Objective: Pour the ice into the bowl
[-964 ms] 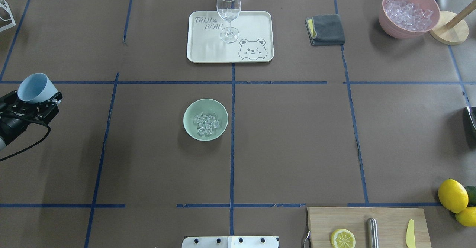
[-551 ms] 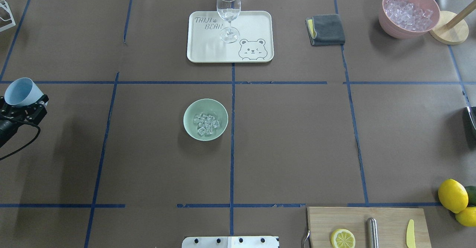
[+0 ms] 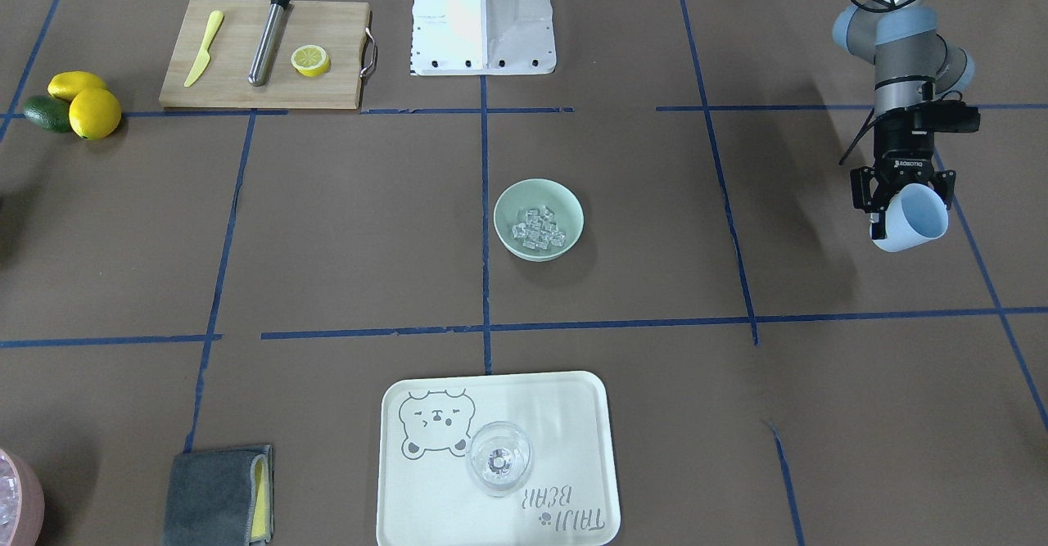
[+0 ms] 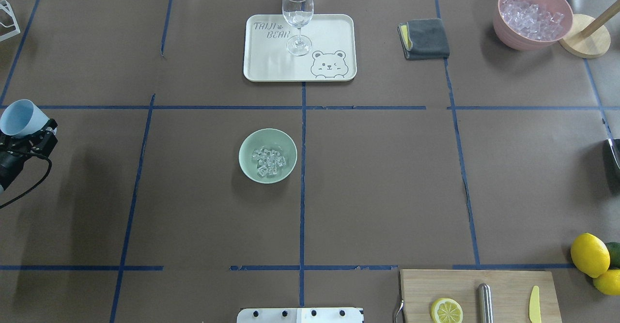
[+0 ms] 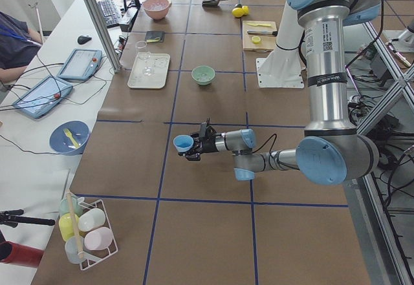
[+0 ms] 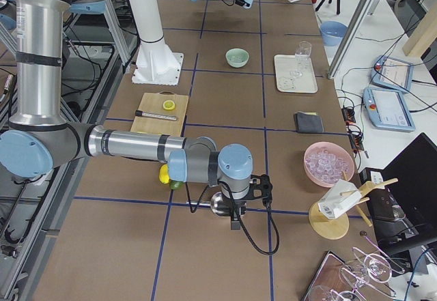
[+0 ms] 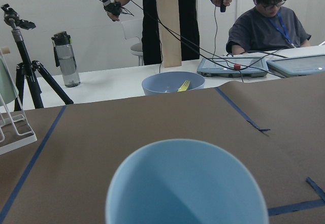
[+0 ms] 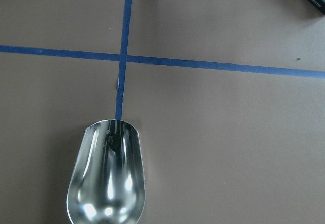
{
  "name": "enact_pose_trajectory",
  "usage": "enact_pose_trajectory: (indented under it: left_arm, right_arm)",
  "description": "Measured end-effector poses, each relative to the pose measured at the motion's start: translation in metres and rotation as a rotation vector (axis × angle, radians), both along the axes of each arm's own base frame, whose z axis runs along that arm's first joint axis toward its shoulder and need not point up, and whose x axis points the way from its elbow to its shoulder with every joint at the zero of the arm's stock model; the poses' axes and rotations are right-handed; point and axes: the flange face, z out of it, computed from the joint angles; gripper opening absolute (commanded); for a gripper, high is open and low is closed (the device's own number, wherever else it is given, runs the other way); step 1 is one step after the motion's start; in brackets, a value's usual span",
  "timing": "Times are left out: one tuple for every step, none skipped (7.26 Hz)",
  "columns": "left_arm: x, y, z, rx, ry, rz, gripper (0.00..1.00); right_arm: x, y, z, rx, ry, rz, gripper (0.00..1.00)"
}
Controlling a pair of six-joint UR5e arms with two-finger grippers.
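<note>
The pale green bowl (image 4: 267, 156) sits at the centre of the worktop (image 4: 387, 192), just left of the middle blue tape line in the overhead view, with the ice (image 4: 269, 161) heaped inside it as a small cluster of clear cubes. At the far left edge of that view the left gripper (image 4: 28, 136) hangs above the worktop, well apart from the bowl, its jaws pinching a light blue cup (image 4: 17, 118) with the mouth upward. In the lower middle of the right-side view the right gripper (image 6: 232, 205) sits low over the worktop beside a metal scoop (image 8: 107, 176); how its jaws stand cannot be told. At top centre, a wine glass (image 4: 297, 18) stands on a bear-printed tray (image 4: 334, 27).
</note>
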Motion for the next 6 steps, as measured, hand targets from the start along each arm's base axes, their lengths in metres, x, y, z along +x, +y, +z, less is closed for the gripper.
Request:
enact_pose_trajectory:
  left_arm:
    - [0.004, 0.0, 0.002, -0.012, -0.012, 0.002, 0.0]
    - [0.01, 0.003, 0.005, -0.02, -0.012, 0.004, 0.0]
    - [0.017, 0.01, 0.007, -0.023, -0.003, 0.001, 0.0]
    - [0.026, 0.017, 0.008, -0.022, 0.009, -0.001, 0.0]
    - [0.033, 0.023, 0.008, -0.026, 0.027, 0.001, 0.0]
    - [0.038, 0.027, 0.01, -0.029, 0.039, -0.001, 0.0]
  right_arm:
    - [0.0, 0.0, 0.0, -0.001, 0.0, 0.0, 1.0]
    - [0.0, 0.0, 0.0, -0.002, 0.0, 0.0, 1.0]
    - [0.0, 0.0, 0.0, -0.003, 0.0, 0.001, 1.0]
    - [0.0, 0.0, 0.0, -0.004, 0.0, 0.002, 1.0]
    - [0.0, 0.0, 0.0, -0.004, 0.0, 0.004, 1.0]
    - [0.0, 0.0, 0.0, -0.005, 0.0, 0.005, 1.0]
